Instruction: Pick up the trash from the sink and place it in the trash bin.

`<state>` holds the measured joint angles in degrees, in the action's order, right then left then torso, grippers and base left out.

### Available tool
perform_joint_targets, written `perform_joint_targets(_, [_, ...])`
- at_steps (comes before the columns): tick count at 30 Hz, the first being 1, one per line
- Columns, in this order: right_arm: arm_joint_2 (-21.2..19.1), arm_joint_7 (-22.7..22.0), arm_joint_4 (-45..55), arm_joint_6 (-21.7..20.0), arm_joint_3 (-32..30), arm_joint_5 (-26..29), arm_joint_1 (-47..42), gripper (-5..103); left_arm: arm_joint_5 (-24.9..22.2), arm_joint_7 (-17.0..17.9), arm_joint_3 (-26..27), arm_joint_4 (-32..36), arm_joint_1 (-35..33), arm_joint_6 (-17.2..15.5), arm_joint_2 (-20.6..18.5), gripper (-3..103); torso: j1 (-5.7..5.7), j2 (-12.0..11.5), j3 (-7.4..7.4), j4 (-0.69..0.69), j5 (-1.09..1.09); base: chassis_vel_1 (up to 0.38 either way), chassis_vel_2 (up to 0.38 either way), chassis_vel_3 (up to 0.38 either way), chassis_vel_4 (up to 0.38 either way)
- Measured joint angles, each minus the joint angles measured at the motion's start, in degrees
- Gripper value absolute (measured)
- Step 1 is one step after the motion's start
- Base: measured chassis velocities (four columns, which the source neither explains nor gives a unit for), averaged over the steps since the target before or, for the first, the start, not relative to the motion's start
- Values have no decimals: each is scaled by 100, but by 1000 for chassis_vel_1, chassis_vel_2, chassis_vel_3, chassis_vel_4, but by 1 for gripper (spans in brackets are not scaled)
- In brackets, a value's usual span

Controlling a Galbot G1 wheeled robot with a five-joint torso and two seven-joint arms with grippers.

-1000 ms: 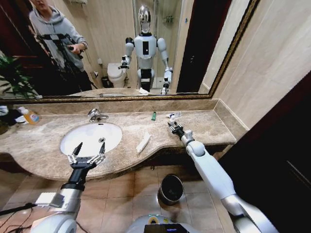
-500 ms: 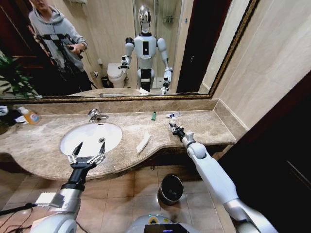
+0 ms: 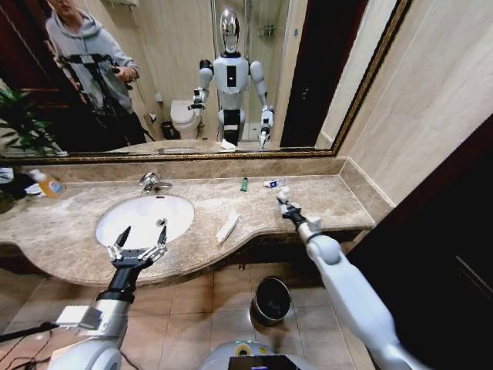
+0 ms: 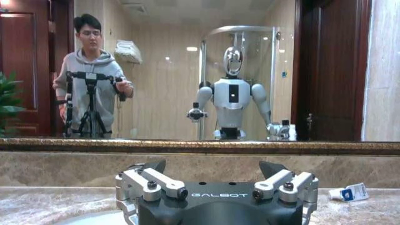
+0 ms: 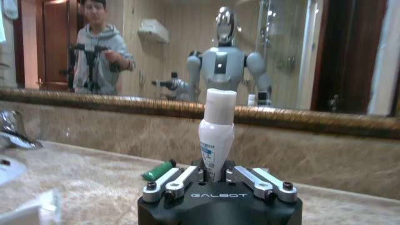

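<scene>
Right gripper pinches a small white tube above the countertop; left gripper waits spread at the basin's near edge.

The left gripper [image 3: 139,240] hangs with its fingers wide apart over the front rim of the sink [image 3: 108,218], the chrome faucet [image 3: 152,183] beyond it against the back wall. Between the two grippers a long flat white packet [image 3: 227,227] lies on the beige countertop [image 3: 331,196], and a tiny green tube [image 3: 243,184] rests farther back near the mirror. The right gripper [image 5: 214,174] is closed on a white tube [image 5: 216,129] that stands upright between its fingers; another small whitish wrapper [image 3: 273,182] lies just beyond it. The trash bin [image 3: 271,300] sits on the floor below the counter, under and to the left of the right arm.
</scene>
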<state>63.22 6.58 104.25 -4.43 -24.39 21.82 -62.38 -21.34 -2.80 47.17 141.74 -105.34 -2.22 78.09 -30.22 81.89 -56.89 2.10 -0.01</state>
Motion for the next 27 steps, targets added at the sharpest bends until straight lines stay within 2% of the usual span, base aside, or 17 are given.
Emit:
perform_joint_targets(3, [-35, 99, 732, 169, -451, 133, -844, 13, 0, 0, 0, 0, 0, 0, 0, 100, 0, 0, 0, 2, 1, 0, 0, 0, 0])
perform_joint_targets(7, [46, 216, 1041, 360, -719, 132, -1512, 13, 0, 0, 0, 0, 0, 0, 0, 100, 0, 0, 0, 0, 2, 0, 0, 0, 0])
perform_joint_targets(10, [250, 448, 1134, 751, -965, -16, -2297, 13, 0, 1, 0, 0, 0, 0, 0, 100, 1, 0, 1, 1, 1, 0, 0, 0, 0])
perform_joint_targets(16, [522, 554, 1072, 1178, -902, 14, -3320, 13, 0, 1, 0, 0, 0, 0, 0, 100, 0, 0, 0, 1, 1, 0, 0, 0, 0])
perform_joint_targets(18, [699, 651, 830, 1554, -779, -265, -3759, 13, 0, 0, 0, 0, 0, 0, 0, 100, 0, 0, 0, 0, 1, 0, 0, 0, 0])
perform_joint_targets(24, [936, 608, 38, 1714, -481, -396, -3882, 13, 0, 0, 0, 0, 0, 0, 0, 100, 1, 0, 0, 1, 0, 0, 0, 0, 0])
perform_joint_targets(27, [1157, 617, -713, 1727, -364, -814, -3562, 13, 0, 0, 0, 0, 0, 0, 1, 100, 0, -1, -1, 1, 1, 0, 0, 0, 0])
